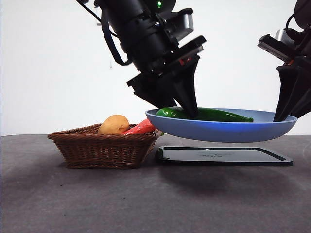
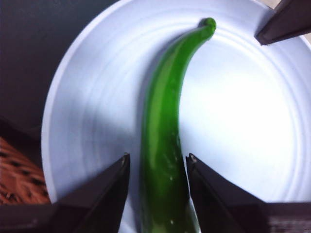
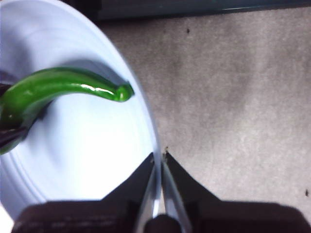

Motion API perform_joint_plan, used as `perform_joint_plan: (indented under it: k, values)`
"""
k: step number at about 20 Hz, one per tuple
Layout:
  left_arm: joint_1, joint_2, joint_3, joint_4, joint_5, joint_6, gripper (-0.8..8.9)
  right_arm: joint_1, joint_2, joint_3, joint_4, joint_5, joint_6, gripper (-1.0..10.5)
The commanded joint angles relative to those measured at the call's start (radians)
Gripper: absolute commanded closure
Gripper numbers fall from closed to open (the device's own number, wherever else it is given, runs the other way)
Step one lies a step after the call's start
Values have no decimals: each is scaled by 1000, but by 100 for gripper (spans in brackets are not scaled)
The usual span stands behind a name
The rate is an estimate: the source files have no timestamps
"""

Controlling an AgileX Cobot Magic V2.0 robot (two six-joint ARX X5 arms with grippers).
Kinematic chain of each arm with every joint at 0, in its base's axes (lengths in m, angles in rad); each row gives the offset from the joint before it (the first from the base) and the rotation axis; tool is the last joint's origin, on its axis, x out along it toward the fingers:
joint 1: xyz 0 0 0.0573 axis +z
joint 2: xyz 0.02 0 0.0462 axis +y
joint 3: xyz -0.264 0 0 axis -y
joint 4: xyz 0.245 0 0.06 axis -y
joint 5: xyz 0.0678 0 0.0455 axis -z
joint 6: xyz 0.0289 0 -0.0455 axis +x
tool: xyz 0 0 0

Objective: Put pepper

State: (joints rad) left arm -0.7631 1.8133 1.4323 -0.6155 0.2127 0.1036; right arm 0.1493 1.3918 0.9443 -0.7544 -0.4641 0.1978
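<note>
The long glossy green pepper (image 1: 218, 115) lies in a light-blue plate (image 1: 223, 131) that is held in the air above a black flat tray (image 1: 223, 156). My left gripper (image 1: 192, 112) reaches down into the plate. In the left wrist view its jaws stand on either side of the pepper's (image 2: 165, 136) thick end, with a slim gap on one side, so the left gripper (image 2: 158, 162) looks open. My right gripper (image 1: 284, 116) is shut on the plate's rim (image 3: 156, 184) at the right. The pepper's tip (image 3: 121, 92) points toward it.
A brown wicker basket (image 1: 102, 148) stands left of the plate. It holds a yellow-orange round item (image 1: 114, 125) and a red-orange tapered vegetable (image 1: 141, 128) leaning on its right rim. The basket's corner also shows in the left wrist view (image 2: 14, 174). The table is dark grey.
</note>
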Motion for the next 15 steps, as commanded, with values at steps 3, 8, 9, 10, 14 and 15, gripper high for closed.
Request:
perform_joint_plan:
  k: [3,8,9,10,14,15]
  values:
    - [-10,-103,16,-19,-1,-7,603,0,9,16,11,-3,-8,941]
    - [-1,-262,16,-84,-2,-6,604,-48,23,47,32,24,-4,941]
    - [-1,-293,16,-93,-2,-6,604,-61,36,70,32,46,-4,941]
    - [-1,-322,16,-97,-2,-6,604,-75,55,97,31,52,-5,941]
    - [-1,-431,16,-117,-1,-6,604,-123,193,242,18,51,-4,941]
    - [-1,-459,16,-127,-2,-6,604,-132,243,285,18,51,-3,941]
